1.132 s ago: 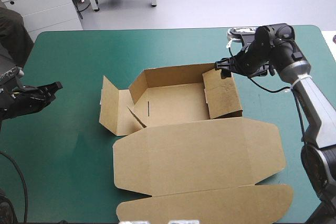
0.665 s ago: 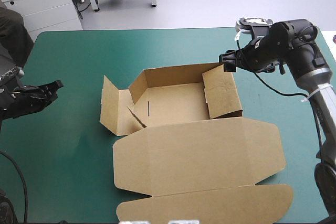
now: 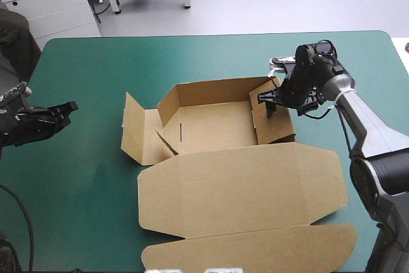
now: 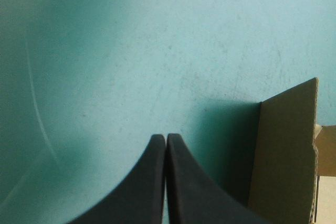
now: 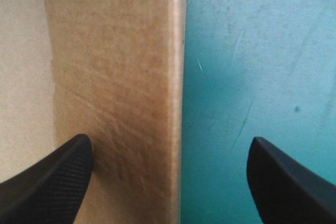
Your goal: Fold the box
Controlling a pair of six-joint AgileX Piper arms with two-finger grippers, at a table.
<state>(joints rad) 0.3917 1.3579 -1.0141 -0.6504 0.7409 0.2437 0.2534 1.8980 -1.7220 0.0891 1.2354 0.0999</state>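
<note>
One change: my right gripper (image 5: 170, 148), spread wide, has dropped astride the box's (image 3: 217, 126) right wall (image 5: 121, 77), ready to tuck it; my left gripper (image 4: 166, 140) idles, pinched together.

Bright, even light; soft shadow on teal-green cover (image 4: 157, 51) beside box (image 4: 286, 156).

high rear overview, wrist close-ups, box (image 3: 243, 190) shared

The left gripper (image 3: 69, 105) hangs well to the left of the box (image 3: 211, 126), fingers pressed together. The right gripper (image 3: 268, 100) is spread wide, its fingers astride the box's right wall, wrist bent down.
</note>
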